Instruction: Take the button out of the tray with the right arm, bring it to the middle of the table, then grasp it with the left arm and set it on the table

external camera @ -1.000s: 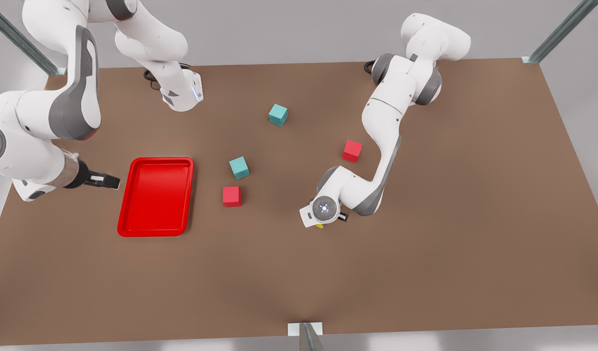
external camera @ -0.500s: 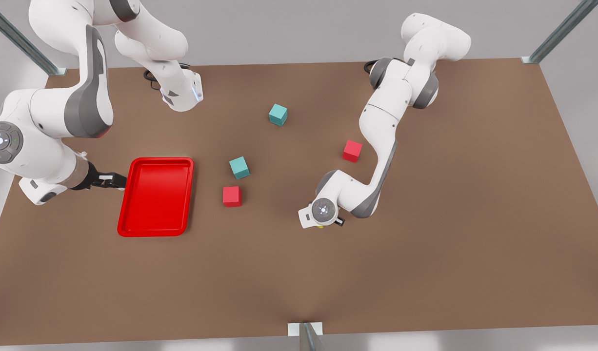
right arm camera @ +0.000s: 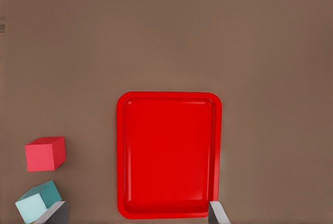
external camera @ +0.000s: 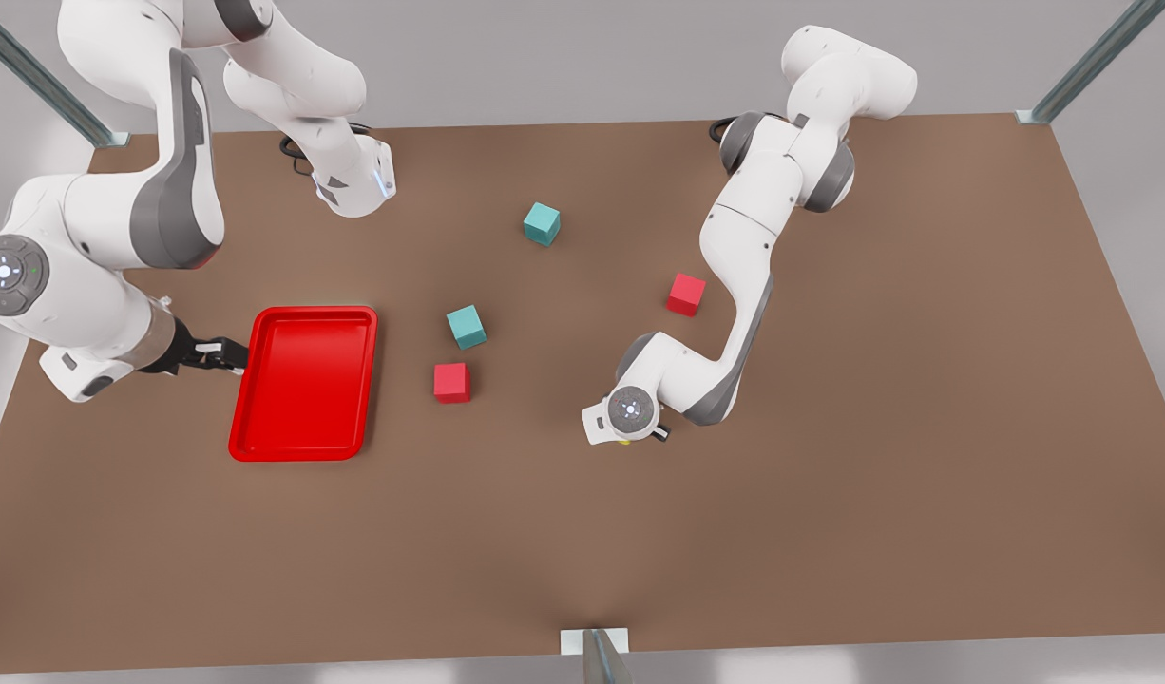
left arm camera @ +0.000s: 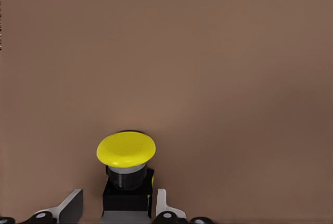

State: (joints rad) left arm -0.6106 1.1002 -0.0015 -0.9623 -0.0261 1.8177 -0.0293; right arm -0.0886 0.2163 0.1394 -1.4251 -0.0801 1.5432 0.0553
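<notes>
The button (left arm camera: 126,174) sits between the fingers of the left pincer (left arm camera: 118,208), its dark boxy base squeezed at the sides and its yellow cap standing clear in front, low over or on the brown bench (external camera: 830,494); whether it touches I cannot tell. In the front view this pincer (external camera: 626,440) hangs under the wrist of the arm on the front view's right, near the bench's middle, with a sliver of yellow peeping out below.

The right pincer (external camera: 223,355) waits just beside the left rim of the red tray (external camera: 303,382), which lies bare. In its own wrist view its fingertips (right arm camera: 54,212) stand wide apart with nothing between them.

The button looks small, stiff and light; the flat sides of the base seem the sound place to hold, since the rounded, glossy cap would likely slip.

Two teal cubes (external camera: 466,326) and two red cubes (external camera: 451,382) lie scattered on the bench. No writing or labels can be read anywhere.
</notes>
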